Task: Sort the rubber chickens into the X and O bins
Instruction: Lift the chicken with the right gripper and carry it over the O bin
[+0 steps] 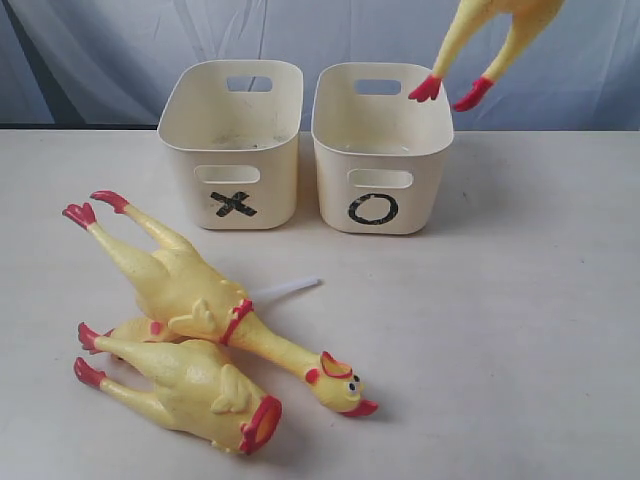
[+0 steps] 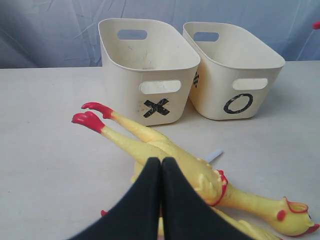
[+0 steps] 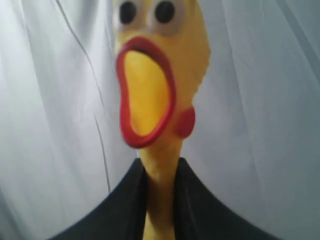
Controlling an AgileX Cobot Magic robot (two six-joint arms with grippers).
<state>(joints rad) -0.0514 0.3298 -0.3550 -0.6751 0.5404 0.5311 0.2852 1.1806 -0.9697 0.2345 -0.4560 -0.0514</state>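
We grip long-necked chicken (image 3: 159, 165) by neck in right jaws, part-closed on it; feet hang by O bin (image 1: 425, 165) far rim. Our left jaws shut, empty. Risk: we release off-centre, legs snag rim, chicken spills onto desk (image 1: 520, 300).

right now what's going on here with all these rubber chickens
The right gripper holds one rubber chicken by the neck, its red feet dangling near the O bin rim. The left gripper hangs shut and empty above a long-necked chicken, a headless chicken and a thin chicken piled on the table. No chicken shows in the X bin.
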